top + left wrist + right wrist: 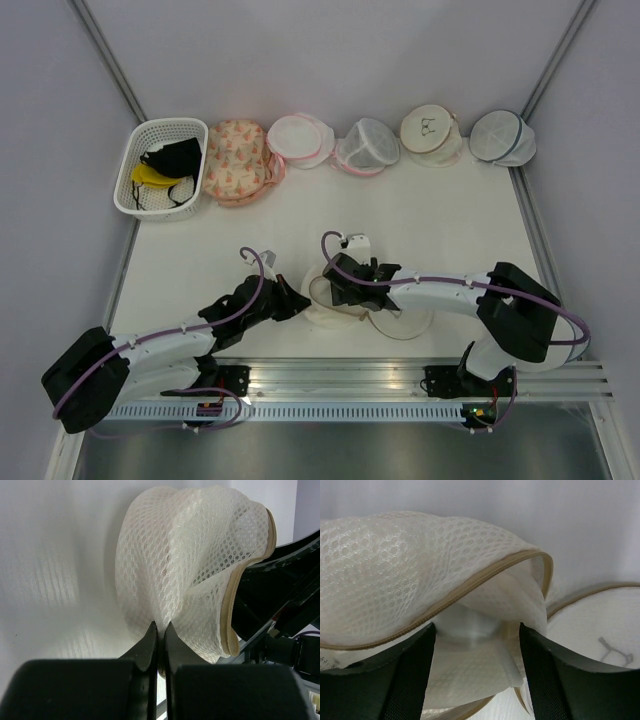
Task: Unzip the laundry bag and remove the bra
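Observation:
The laundry bag [325, 300] lies unzipped near the front of the table, its tan zip trim [470, 587] gaping. Its flat face [600, 630] with a grey mark is folded out to the right. My left gripper [160, 626] is shut on a pinch of the bag's cream mesh [175, 565], at the bag's left side [298, 305]. My right gripper [476, 630] is open at the bag's mouth, its black fingers [415, 670] spread either side of the opening, over the bag [342, 283]. A smooth white padded surface, the bra [470, 622], shows inside the bag between them.
Along the back wall stand a white basket [135, 185] with a black and a yellow bra, a floral pouch [235, 160], two pink-trimmed pouches [300, 140], a tan-trimmed pouch [432, 130] and a blue-trimmed one [503, 137]. A metal rail [400, 375] runs along the front edge.

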Robot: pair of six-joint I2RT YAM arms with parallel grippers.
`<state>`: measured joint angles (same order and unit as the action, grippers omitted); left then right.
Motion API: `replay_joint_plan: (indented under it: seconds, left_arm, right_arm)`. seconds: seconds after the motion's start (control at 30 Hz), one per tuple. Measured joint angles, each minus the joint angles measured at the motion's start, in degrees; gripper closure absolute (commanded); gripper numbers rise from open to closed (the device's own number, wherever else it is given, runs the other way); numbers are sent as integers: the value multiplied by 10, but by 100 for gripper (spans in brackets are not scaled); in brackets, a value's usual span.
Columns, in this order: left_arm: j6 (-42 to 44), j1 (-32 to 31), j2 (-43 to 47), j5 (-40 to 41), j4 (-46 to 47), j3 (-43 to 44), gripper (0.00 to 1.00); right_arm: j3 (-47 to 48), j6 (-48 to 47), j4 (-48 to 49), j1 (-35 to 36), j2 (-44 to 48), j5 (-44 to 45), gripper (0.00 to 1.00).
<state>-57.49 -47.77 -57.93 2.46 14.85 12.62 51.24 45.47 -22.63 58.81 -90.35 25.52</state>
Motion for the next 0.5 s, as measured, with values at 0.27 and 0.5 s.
replay_joint_plan:
  seconds: [0.27, 0.5]
  left_arm:
    - [-2, 0, -3, 1, -3, -2, 98]
    - [-2, 0, -1, 3, -10, -4, 98]
  right_arm:
    - [-31, -28, 100, -6, -22, -56, 36]
    - [-43, -47, 122, -9, -2, -85, 48]
